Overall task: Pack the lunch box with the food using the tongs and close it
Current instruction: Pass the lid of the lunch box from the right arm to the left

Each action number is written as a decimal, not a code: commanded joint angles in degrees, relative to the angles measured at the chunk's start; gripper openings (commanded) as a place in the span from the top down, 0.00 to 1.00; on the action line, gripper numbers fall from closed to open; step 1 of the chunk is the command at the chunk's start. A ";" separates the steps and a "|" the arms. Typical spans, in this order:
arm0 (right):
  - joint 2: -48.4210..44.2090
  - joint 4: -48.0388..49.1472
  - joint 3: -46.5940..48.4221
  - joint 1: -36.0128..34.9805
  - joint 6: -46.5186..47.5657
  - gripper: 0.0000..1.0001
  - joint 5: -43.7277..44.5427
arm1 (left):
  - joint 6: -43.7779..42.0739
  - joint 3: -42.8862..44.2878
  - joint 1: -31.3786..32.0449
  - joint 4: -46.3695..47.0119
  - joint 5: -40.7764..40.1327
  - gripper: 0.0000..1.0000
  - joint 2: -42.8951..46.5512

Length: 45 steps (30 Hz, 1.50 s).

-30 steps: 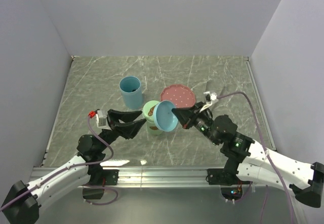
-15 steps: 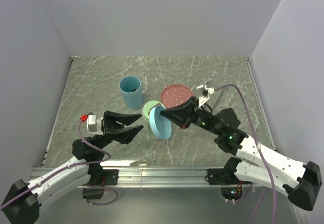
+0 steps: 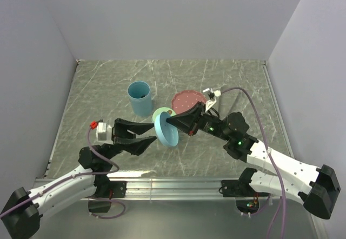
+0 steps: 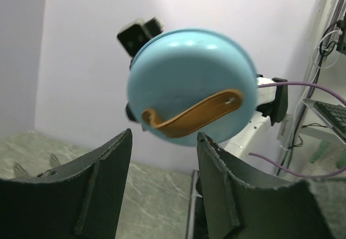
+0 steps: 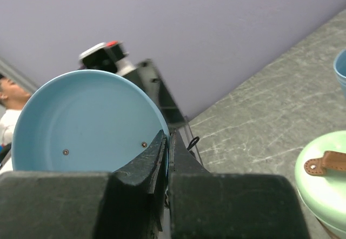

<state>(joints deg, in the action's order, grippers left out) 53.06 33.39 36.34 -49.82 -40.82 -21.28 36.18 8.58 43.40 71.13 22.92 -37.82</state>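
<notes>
My right gripper (image 3: 170, 121) is shut on the rim of a round light-blue lid (image 3: 165, 132), held on edge above the table. The lid's domed top with its brown strap (image 4: 189, 114) faces my left gripper (image 3: 152, 131). That gripper stands open just left of the lid, apart from it, with nothing between its fingers (image 4: 102, 174). In the right wrist view the lid's hollow underside (image 5: 81, 120) sits left of the right gripper (image 5: 166, 136). A green round lidded container (image 3: 160, 112) stands behind the lid. The open blue lunch box cup (image 3: 140, 97) stands farther back. Food is out of view; grey tongs lie on the table behind my right arm.
A pink dotted plate (image 3: 186, 99) lies behind my right arm, partly covered by it. The green container's strap (image 5: 324, 163) shows at the lower right of the right wrist view. Grey walls close in the marbled table (image 3: 108, 82) on three sides.
My right gripper has carried the blue lid leftward and turned it further on edge. The left gripper has shifted slightly and stays open.
</notes>
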 commanded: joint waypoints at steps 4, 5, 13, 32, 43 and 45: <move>2.83 -0.78 5.23 0.52 -2.07 1.00 3.96 | -14.81 2.49 3.27 -7.93 -7.35 0.42 5.74; 3.19 -0.61 5.41 0.52 -2.25 1.00 3.35 | -17.26 2.67 3.62 -10.12 -7.97 0.42 5.74; 6.44 0.19 7.52 0.52 -4.36 1.00 1.51 | -25.80 1.97 6.61 -9.53 -13.33 0.37 1.79; 8.55 0.98 7.26 1.75 -5.50 1.00 -2.10 | -44.88 0.30 18.73 -2.58 -29.67 0.30 -0.14; 9.26 1.33 6.20 3.24 -6.20 1.00 -4.03 | -53.41 1.27 27.17 -0.64 -36.45 0.30 -2.61; 8.91 1.77 5.76 3.50 -6.29 1.00 -4.12 | -53.59 1.26 27.35 -1.17 -36.71 0.30 -1.29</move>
<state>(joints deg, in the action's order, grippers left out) 62.57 32.18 41.30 -46.98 -46.65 -23.92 -14.52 8.45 70.00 67.37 -11.77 -40.95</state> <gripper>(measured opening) 0.029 0.698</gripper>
